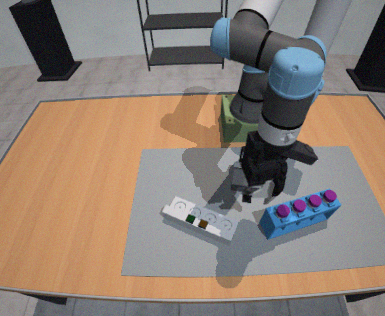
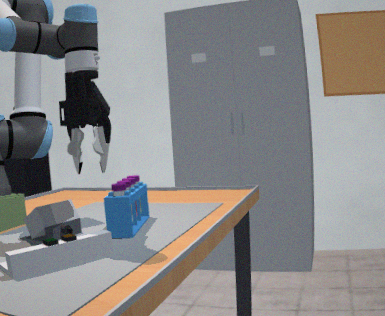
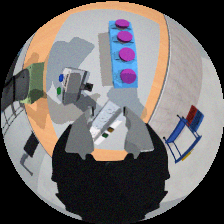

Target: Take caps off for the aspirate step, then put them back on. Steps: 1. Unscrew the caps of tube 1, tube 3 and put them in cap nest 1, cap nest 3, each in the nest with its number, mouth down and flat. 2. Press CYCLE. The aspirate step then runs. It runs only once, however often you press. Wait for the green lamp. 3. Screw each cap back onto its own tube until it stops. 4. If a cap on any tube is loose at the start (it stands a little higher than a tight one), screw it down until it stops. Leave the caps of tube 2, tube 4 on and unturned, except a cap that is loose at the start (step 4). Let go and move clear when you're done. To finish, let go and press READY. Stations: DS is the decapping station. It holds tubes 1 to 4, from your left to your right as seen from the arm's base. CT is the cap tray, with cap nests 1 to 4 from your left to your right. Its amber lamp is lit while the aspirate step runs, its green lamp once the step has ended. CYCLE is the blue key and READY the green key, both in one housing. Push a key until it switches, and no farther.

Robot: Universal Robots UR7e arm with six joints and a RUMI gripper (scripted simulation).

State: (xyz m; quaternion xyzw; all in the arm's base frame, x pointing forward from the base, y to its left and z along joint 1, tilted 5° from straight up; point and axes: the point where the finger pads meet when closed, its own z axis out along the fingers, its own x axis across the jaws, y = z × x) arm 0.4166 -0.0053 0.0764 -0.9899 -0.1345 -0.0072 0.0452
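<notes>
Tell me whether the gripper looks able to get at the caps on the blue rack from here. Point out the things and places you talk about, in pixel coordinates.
Probably yes: the gripper [image 1: 263,200] [image 2: 92,172] [image 3: 108,107] hangs above table height with its jaws apart, and nothing stands over the purple caps [image 1: 299,205] [image 2: 120,186] [image 3: 126,54].

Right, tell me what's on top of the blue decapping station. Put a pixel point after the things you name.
Four purple caps stand in a row along the top of the blue decapping station [image 1: 302,219] [image 2: 119,215] [image 3: 116,75]. The caps hide the tube mouths beneath them.
</notes>
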